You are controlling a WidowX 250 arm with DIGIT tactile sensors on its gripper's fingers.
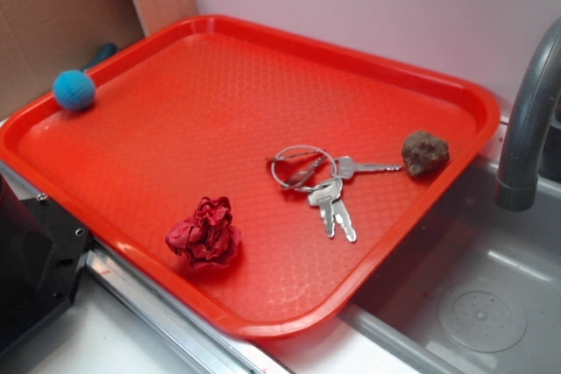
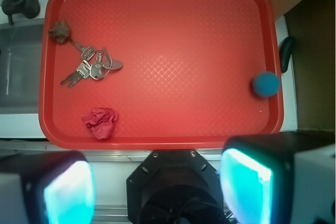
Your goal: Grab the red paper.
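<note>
The red paper is a crumpled crimson wad lying near the front edge of the orange-red tray. In the wrist view the red paper sits at the tray's lower left. My gripper is open and empty, high above the robot base, its jaws wide apart with glowing teal pads. It is well short of the paper, off the tray's near rim. The gripper does not show in the exterior view.
A bunch of keys and a brown rock lie on the tray's right side. A blue ball rests on the left rim. A grey faucet and sink stand at the right. The black robot base is at the left front.
</note>
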